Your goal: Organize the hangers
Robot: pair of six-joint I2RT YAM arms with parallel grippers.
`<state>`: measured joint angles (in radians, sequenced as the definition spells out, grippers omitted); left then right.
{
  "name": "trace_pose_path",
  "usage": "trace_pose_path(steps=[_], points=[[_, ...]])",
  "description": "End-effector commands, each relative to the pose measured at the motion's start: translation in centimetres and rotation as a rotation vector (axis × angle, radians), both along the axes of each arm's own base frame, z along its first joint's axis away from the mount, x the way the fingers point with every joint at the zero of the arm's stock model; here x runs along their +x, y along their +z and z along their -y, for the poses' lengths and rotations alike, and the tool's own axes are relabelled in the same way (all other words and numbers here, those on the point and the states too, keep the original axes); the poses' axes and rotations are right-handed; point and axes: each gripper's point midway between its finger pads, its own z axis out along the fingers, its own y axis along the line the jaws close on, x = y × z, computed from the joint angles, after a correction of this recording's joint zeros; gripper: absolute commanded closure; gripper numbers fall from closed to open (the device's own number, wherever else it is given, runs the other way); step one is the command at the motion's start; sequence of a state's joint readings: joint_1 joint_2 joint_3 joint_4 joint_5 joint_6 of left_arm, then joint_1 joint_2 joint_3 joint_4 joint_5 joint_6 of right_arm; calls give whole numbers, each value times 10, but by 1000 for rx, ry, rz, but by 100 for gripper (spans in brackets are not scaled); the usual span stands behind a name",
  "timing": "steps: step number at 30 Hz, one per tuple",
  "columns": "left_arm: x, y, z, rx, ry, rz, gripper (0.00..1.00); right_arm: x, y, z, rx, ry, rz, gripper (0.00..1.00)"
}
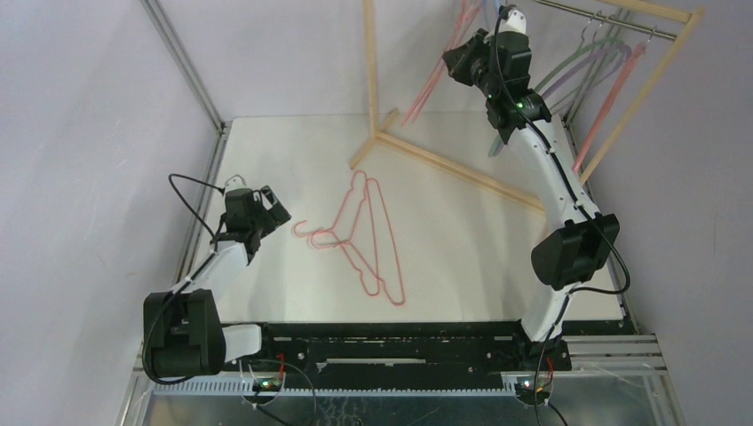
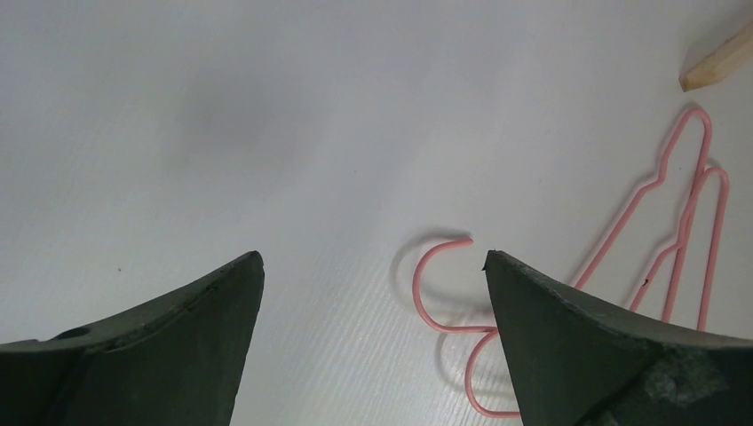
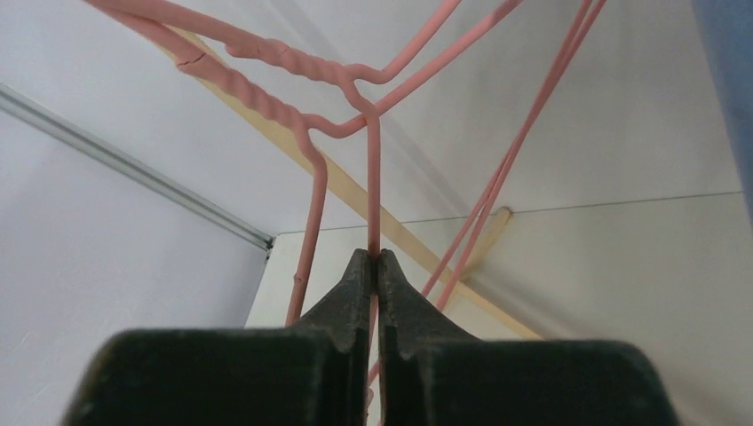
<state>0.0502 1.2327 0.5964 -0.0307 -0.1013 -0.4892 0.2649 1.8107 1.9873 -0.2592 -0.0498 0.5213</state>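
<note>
Hangers first, from the top camera: two pink wire hangers (image 1: 373,240) lie overlapped near the middle of the table (image 1: 266,151), hooks pointing toward its left edge. At the far right corner stands the wooden rack (image 1: 444,162), and its metal rail (image 1: 613,19) already carries a bunch of curved hangers (image 1: 590,67), grey-green, lilac and salmon as far as I can tell. The right gripper (image 1: 455,55) is up high by the rack with a pink hanger (image 1: 431,84) dangling from it. The left gripper (image 1: 277,211) hovers low near the left edge, just beside the hooks of the loose pair.

Over to the left wrist: the left gripper (image 2: 373,257) is spread wide with nothing between its fingers. One pink hook (image 2: 435,284) lies on the table right below the gap, and a rack foot (image 2: 717,62) peeks in at the top right.

Right wrist now: the right gripper (image 3: 373,259) is clamped tight on one shoulder wire of the pink hanger (image 3: 373,177), just under the twisted wire. A second pink hanger (image 3: 313,204) hangs close beside it; whether either is hooked on the rail, this view doesn't show.

My read is that the job is well along: most are hung, one is in the air, and two on the table are left to lift.
</note>
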Motion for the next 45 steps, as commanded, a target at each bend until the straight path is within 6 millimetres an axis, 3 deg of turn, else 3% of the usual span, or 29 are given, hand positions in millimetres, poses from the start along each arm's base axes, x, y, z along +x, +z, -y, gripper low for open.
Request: trace_pose_path(steps=[1, 4, 6, 17, 21, 24, 26, 33, 45], points=[[13, 17, -3, 6, 0, 60, 1, -9, -7, 13, -44, -61, -43, 89], [13, 18, -3, 2, 0, 63, 1, -17, -6, 28, -60, -137, -45, 62], [14, 20, -3, 3, 0, 68, 1, -23, -4, 35, -74, -163, -36, 56], [10, 26, -1, -1, -4, 82, 1, -49, 13, 62, -105, -235, 17, 53], [8, 27, -2, 2, -3, 86, 1, -59, 23, 84, -119, -309, 37, 53], [6, 27, -1, -2, -4, 87, 1, -64, 25, 95, -122, -321, 42, 46], [6, 27, -1, -4, -5, 88, 1, -65, 26, 97, -128, -308, 44, 34], [6, 27, 0, -4, -9, 90, 1, -69, 25, 95, -141, -252, 40, 21], [7, 28, 1, -11, -7, 94, 1, -102, 49, 75, -166, -169, 104, 17]])
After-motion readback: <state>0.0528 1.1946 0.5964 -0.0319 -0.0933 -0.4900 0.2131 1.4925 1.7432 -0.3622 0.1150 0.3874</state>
